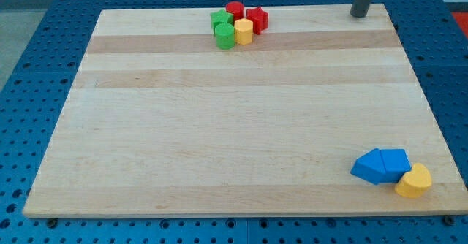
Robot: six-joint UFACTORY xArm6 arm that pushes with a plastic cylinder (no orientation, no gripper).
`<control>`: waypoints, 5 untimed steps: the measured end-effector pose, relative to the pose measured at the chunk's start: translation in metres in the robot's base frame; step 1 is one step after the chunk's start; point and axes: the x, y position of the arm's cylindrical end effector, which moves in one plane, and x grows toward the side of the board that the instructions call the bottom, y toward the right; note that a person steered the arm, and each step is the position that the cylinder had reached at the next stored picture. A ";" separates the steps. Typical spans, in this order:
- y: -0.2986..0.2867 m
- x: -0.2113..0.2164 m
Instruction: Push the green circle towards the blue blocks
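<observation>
My tip (359, 14) is sitting at the view's top right, at the far edge of the wooden board (241, 142); the dark rod is coming down from above the frame, and I am carrying no gripper at all — just this bare rod, so nothing is being grasped or released. The tip is standing well apart from every block, off to the view's right of the cluster at the top.

That cluster is lying near the top edge, a little left of centre; the green circle (225, 36) is sitting at its lower left, touching the yellow block (243, 31) on its right — that one's shape looks roughly hexagonal, though I cannot tell for certain. Just behind the green circle a second green block (220, 20) is resting, its shape unclear; a red round block (235, 10) is sitting at the very top, and a red star-like block (257, 18) is sitting on the cluster's right.

The blue blocks are lying well away at the view's bottom right; a blue angular block (368, 166) is touching a blue block (395, 163) on its right, and a yellow heart (414, 181) is pressing against them from the lower right, near the board's corner. The board is resting on a blue perforated table (29, 69).
</observation>
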 end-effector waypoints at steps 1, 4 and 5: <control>-0.040 -0.001; -0.114 -0.030; -0.148 -0.029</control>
